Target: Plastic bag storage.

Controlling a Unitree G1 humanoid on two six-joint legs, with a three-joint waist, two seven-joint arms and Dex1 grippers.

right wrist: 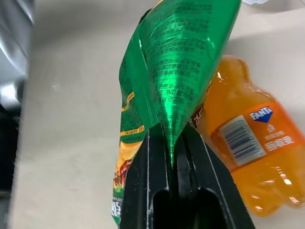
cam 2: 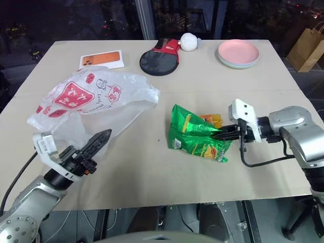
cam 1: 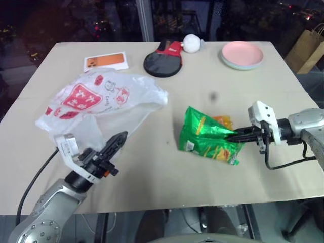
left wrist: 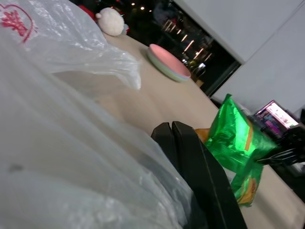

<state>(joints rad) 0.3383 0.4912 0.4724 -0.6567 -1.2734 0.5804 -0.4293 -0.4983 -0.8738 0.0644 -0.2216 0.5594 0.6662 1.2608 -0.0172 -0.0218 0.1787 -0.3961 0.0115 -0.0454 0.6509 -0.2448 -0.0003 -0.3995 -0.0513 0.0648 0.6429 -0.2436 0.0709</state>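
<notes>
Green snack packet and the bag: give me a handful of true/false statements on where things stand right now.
1. The right gripper is shut on the green snack packet. True: its black fingers pinch the packet's edge.
2. The packet is already inside the plastic bag. False: the right gripper holds it above the table, apart from the bag.
3. An orange soda bottle lies right beside the packet. True.
4. The left gripper is wide open. False: its fingers are pressed together, at the bag's near edge.
5. The pink plate holds the white ball. False: the ball sits by the red and black paddle, apart from the plate.
</notes>
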